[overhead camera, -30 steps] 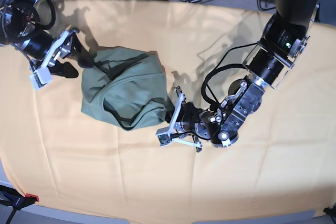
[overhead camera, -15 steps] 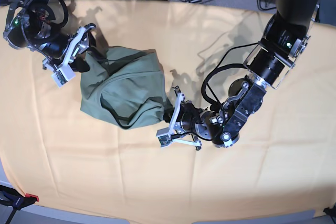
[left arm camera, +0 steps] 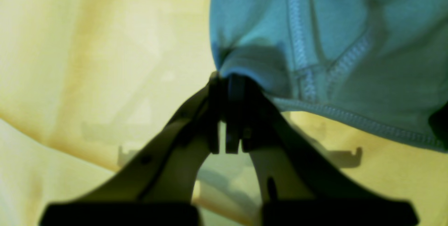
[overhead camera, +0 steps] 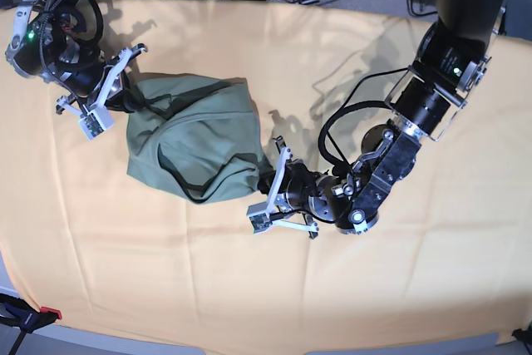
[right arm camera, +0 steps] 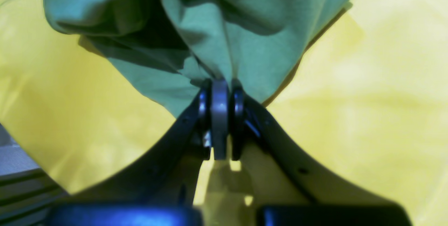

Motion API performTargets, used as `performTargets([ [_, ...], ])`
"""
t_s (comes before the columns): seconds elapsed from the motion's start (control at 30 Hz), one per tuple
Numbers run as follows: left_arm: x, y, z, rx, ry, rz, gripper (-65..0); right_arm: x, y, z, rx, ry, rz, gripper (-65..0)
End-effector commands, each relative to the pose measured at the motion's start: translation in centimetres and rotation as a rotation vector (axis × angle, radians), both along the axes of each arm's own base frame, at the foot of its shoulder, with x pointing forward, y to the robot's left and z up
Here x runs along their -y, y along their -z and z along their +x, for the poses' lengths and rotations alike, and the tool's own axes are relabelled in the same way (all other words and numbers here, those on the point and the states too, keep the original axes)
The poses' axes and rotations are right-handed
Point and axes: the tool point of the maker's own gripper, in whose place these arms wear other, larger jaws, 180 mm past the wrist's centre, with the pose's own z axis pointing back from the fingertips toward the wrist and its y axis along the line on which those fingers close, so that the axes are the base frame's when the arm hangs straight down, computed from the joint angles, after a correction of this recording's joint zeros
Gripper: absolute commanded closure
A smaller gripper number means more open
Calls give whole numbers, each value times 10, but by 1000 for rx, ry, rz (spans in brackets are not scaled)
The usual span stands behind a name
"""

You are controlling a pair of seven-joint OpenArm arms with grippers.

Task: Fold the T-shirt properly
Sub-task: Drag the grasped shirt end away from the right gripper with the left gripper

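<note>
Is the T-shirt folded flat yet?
No. The T-shirt lies bunched in loose creases, pinched at opposite edges by both tools.

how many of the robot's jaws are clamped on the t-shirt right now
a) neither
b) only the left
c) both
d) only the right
c: the right gripper is shut on a gathered bunch of the T-shirt, and the left gripper pinches a hemmed edge of it over the yellow cloth.

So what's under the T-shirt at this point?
The T-shirt lies bunched on the yellow-orange cloth, which shows all around it. Whatever sits beneath the heap itself is covered. Each gripper, left and right, pinches an edge.
</note>
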Motion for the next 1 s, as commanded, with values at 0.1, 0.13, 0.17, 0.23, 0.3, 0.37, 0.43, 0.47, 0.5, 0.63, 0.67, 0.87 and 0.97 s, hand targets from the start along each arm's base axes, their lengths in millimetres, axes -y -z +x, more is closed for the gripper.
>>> performTargets([
  [0.1,-5,-37,31,97,-47,-52,0,6,-5,1,24,-2,-35,0],
  [0.13,-9,-44,36,106,-70,-72,0,6,-3,-2,17,-2,-33,0],
  [0.17,-12,-52,42,112,-96,-100,0,5,0,-5,9,-2,-31,0],
  [0.23,-22,-69,54,128,-155,-163,0,6,5,-13,-15,-2,-32,0],
  [0.3,-32,-86,65,142,-210,-230,0,5,10,-19,-33,-2,-31,0],
  [0.37,-41,-100,72,150,-255,-289,0,6,10,-20,-36,-2,-32,0],
  [0.43,-51,-107,78,162,-290,-316,0,5,10,-19,-33,-2,-31,0],
  [0.47,-57,-108,79,162,-307,-319,0,5,9,-18,-27,-1,-28,0],
  [0.5,-61,-106,79,159,-318,-321,0,5,9,-18,-27,-1,-28,0],
  [0.63,-65,-91,67,97,-333,-355,0,5,9,-18,-26,-2,-26,0],
  [0.67,-61,-88,62,69,-330,-376,0,4,8,-17,-20,-1,-22,0],
  [0.87,-38,-72,17,-122,-191,-457,0,2,4,-14,5,-1,-5,0],
  [0.97,-36,-77,5,-170,-122,-449,0,2,4,-14,5,0,-5,0],
])
